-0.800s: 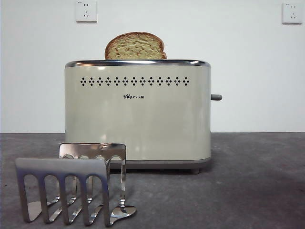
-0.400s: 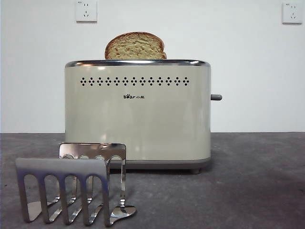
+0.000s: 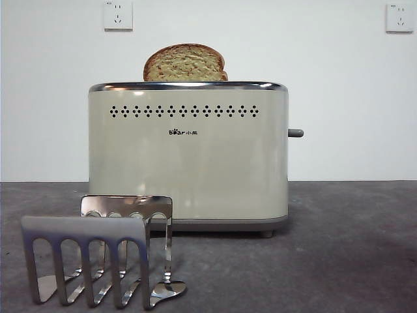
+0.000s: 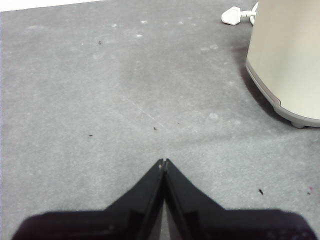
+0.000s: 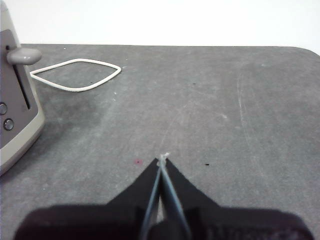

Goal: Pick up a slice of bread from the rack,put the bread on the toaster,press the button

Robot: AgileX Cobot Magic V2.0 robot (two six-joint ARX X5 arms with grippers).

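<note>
A slice of bread [image 3: 186, 63] with brown crust stands upright in the top of the cream toaster [image 3: 188, 156], its domed upper half showing above the chrome rim. The toaster's grey lever [image 3: 296, 133] sticks out on its right side and shows again as the lever [image 5: 21, 55] in the right wrist view, near the top of its slot above two round buttons [image 5: 5, 116]. The silver rack [image 3: 98, 257] stands in front of the toaster at the left, with no bread in it. My left gripper [image 4: 163, 162] is shut over bare table beside the toaster's base [image 4: 285, 60]. My right gripper [image 5: 162, 157] is shut, apart from the toaster's lever end.
A white power cord [image 5: 75, 75] loops on the grey table behind the toaster, and a white plug [image 4: 235, 15] lies near its other side. Two wall sockets [image 3: 118, 15] sit on the white wall behind. Neither arm shows in the front view.
</note>
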